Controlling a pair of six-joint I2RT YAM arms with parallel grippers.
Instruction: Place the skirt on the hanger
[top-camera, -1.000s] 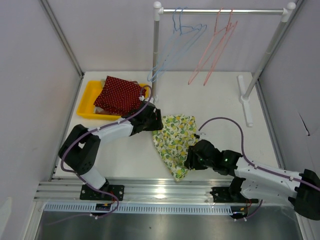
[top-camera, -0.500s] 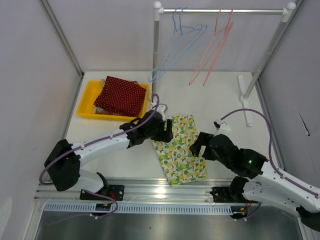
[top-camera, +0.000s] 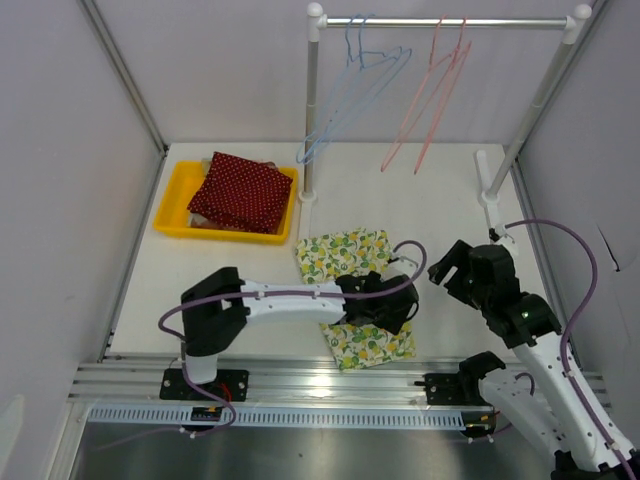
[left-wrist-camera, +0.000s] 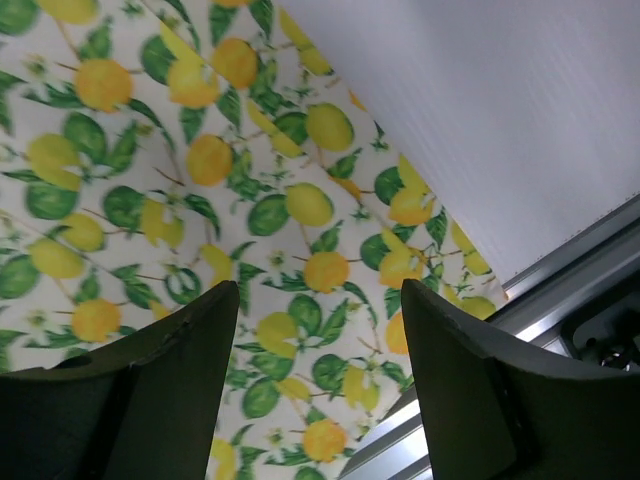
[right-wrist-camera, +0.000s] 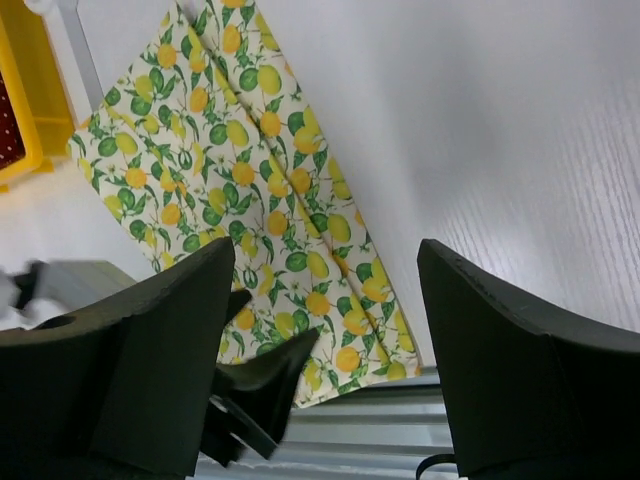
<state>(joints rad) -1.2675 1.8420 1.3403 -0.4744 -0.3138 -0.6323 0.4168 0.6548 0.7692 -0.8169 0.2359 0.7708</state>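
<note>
My left arm (top-camera: 290, 300) stretches low across the desk (top-camera: 440, 200) toward the right. My left jaws are released and spread just above the lemon-print skirt (top-camera: 345, 255), which lies flat near the front edge, well apart from the blue hanger (top-camera: 350, 100) on the rail. My right arm (top-camera: 505, 295) is lifted just right of the skirt, and my right jaws are also spread wide, angled down toward it.

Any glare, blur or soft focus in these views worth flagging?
Top external: sharp and evenly lit, with one bright reflection on the metal rail at the near edge. Left wrist: the skirt print is motion-blurred, most at the left; the left gripper is dark and featureless. Right wrist: skirt in focus, right gripper underexposed, table bright but its grain legible.
</note>
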